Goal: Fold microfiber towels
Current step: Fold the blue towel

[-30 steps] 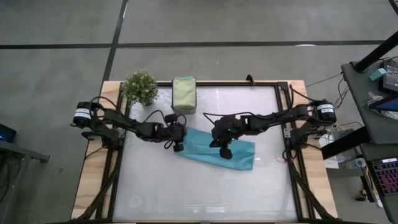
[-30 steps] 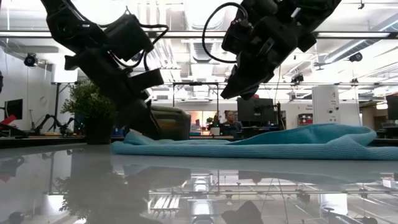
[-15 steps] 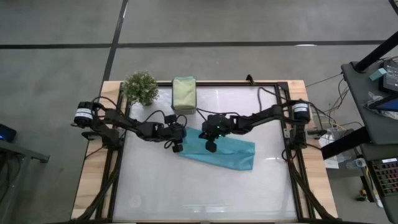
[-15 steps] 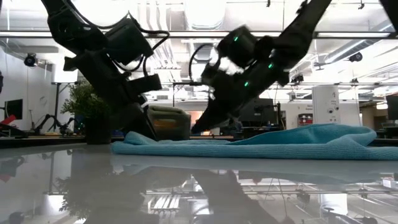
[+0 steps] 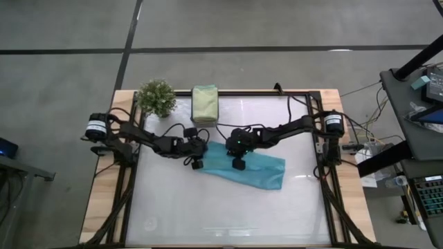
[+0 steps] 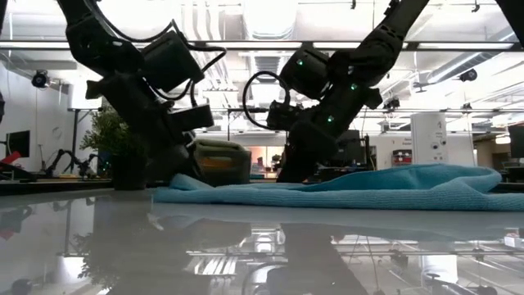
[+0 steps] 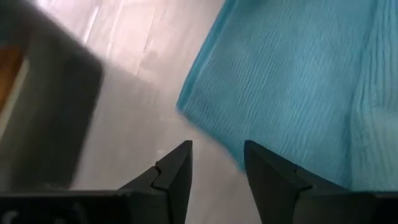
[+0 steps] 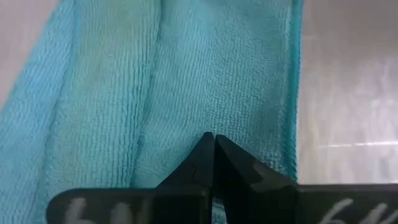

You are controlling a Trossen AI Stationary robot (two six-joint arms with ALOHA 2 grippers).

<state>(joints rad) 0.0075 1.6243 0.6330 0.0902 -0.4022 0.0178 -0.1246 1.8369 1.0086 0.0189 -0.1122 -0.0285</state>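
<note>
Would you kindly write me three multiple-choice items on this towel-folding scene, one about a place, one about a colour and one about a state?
1. Where does the potted plant stand?
A. at the table's far left corner
B. on the blue towel
C. at the near right corner

2. What colour is the towel between the arms?
A. orange
B. light blue
C. white

3. How are the right end effector fingers?
A. wide apart
B. pressed together
C. clamped around the plant

Answers: 1 A, the high view shows it beside the folded green towel. 2 B, every view shows blue cloth. 3 B, the right wrist view shows the fingers meeting over the towel, while the left end effector shows a gap.
</note>
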